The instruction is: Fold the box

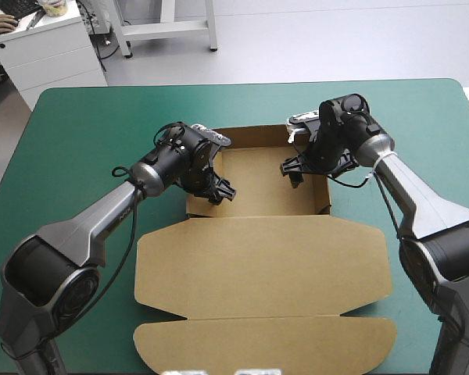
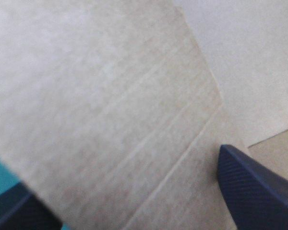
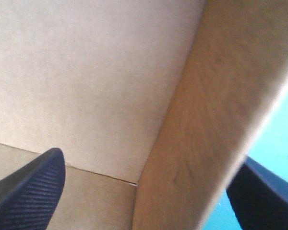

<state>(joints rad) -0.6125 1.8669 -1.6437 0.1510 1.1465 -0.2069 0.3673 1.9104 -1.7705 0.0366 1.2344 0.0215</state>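
A: Where is the box [image 1: 258,258]?

B: In the middle of the teal-green tabletop [image 1: 78,125]. It is brown board, only partly built. Its tray [image 1: 258,183] sits toward the far side with its walls raised. The lid [image 1: 262,269] lies flat on the near side of the tray. A long end flap [image 1: 266,344] lies flat beyond the lid, close to the tabletop's near edge.

A: And the left claw [image 1: 221,190]?

B: It is down at the tray's left side, by the corner next to the lid. In its wrist view the two black fingers [image 2: 259,191] stand wide apart with a creased sheet of board rising between them. A sliver of teal-green cover shows beside one finger. They straddle the board rather than pinch it.

A: The right claw [image 1: 293,168]?

B: It is at the tray's right side, by the right wall [image 1: 327,195]. Its fingers [image 3: 33,187] are spread as well. One is inside the tray, above the floor and clear of the wall. The other is outside, over the teal-green cover. The upright wall stands between them.

A: How do the two claws stand to each other?

B: Apart, facing one another across the tray's floor.
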